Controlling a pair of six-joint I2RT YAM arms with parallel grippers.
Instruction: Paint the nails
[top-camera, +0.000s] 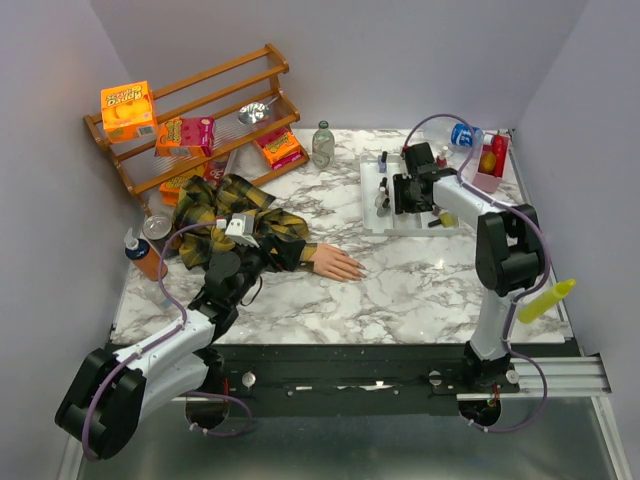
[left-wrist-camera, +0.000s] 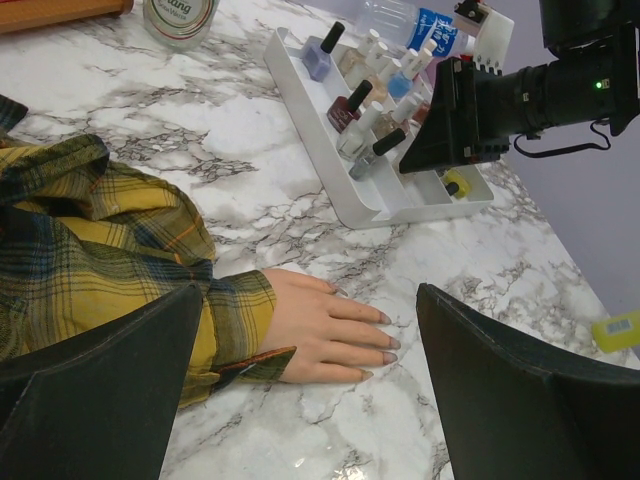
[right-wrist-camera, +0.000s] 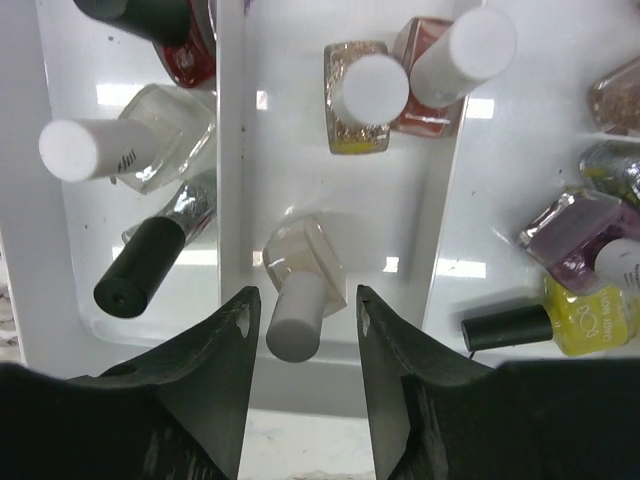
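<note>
Marble table (top-camera: 420, 290), grey walls around. R gripper (right-wrist-camera: 307, 295) fingers are standing apart, straddling the white cap (right-wrist-camera: 295, 325) of a pale bottle (right-wrist-camera: 300, 255) w/o touching it: slim gap each side, nothing gripped. That bottle is sitting in the tray (right-wrist-camera: 280, 150), middle compartment, cap pointing toward the camera; upright or tilted, can't tell. A black-capped bottle (right-wrist-camera: 150, 265) is standing in the compartment on one side, a yellow one (right-wrist-camera: 590, 320) lying on the other, w/ more bottles crowding the rest. Tray is sitting toward the table's far-right corner, R arm reaching over it.

L gripper (left-wrist-camera: 310, 290) fingers are spreading fully wide, holding nothing, hovering over the hand (left-wrist-camera: 320, 335). Hand is lying palm down near the table's middle, a bit left of centre, pointing at the right edge. Nails (left-wrist-camera: 388, 343) are at its tips, resting on marble, well apart from the tray. Hand is sticking out of a plaid sleeve (left-wrist-camera: 100, 240) that is trailing toward the far-left corner, where a wooden rack (top-camera: 200, 110) is standing.
</note>
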